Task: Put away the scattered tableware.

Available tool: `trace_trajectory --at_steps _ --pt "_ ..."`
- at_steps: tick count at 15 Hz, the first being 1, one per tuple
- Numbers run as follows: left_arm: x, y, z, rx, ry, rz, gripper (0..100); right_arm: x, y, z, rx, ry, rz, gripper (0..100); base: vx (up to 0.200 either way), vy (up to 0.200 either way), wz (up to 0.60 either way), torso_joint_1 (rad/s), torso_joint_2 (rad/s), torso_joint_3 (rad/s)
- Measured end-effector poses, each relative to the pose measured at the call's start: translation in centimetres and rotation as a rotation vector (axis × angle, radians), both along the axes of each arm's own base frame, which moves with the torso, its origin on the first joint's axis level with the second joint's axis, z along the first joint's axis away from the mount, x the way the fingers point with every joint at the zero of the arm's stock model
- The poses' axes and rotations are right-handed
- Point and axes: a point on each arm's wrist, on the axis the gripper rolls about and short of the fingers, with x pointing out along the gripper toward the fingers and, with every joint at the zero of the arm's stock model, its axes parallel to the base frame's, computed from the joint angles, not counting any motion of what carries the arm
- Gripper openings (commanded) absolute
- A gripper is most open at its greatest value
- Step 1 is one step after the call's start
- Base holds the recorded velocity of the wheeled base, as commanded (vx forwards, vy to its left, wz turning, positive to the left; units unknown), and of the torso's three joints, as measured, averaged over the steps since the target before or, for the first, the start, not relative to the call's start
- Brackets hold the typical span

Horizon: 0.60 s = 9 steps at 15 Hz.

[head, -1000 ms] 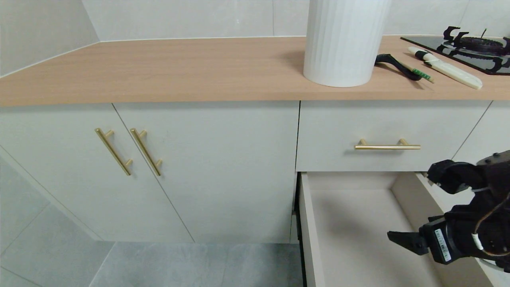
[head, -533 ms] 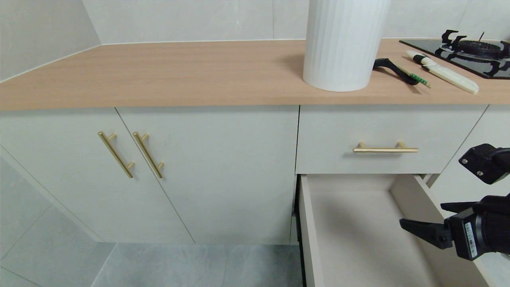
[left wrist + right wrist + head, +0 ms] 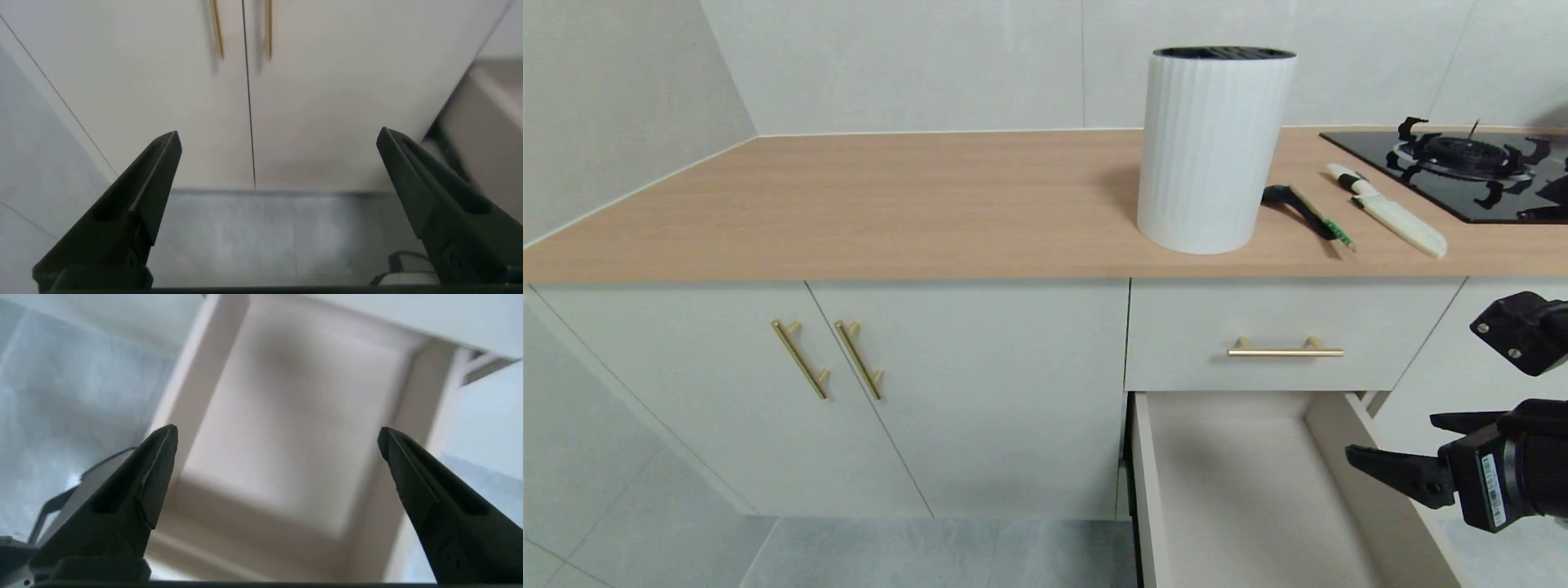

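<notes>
Above the open drawer [image 3: 294, 457] hangs the right gripper [image 3: 276, 437], fingers apart; the left gripper [image 3: 278, 140], fingers spread, faces 2 cabinet doors [image 3: 343, 90].

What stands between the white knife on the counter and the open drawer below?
A closed drawer does. The white knife lies near the front edge of the counter; the open drawer juts out past the closed drawer above it.

Bare wood ran along the countertop [image 3: 890, 204] from its left edge to the white ribbed knife block [image 3: 1213, 147] near the front edge. Beyond it, a black-handled tool [image 3: 1294, 204], a white knife [image 3: 1392, 216] and the gas hob [image 3: 1462, 175] crowded the right end. Below, the pulled-out drawer [image 3: 1145, 482] opened upward, floor bare.
</notes>
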Motion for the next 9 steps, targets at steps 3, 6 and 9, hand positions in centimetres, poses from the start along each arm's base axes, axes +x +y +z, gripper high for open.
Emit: trace_trajectory --at_steps 3,6,9 --pt "0.0 0.0 0.0 0.0 0.0 0.0 100 0.0 0.0 0.0 -0.001 -0.001 -0.002 100 0.0 0.0 0.0 0.333 -0.47 -0.253" --pt "0.0 0.0 0.0 0.0 0.0 -0.001 100 -0.1 -0.1 0.2 -0.014 -0.016 0.006 100 0.0 0.0 0.0 0.095 -0.15 -0.084" --pt "0.0 0.0 0.0 0.0 0.0 0.0 100 0.3 -0.1 2.5 0.013 -0.078 -0.014 100 0.0 0.0 0.0 0.0 0.0 0.0"
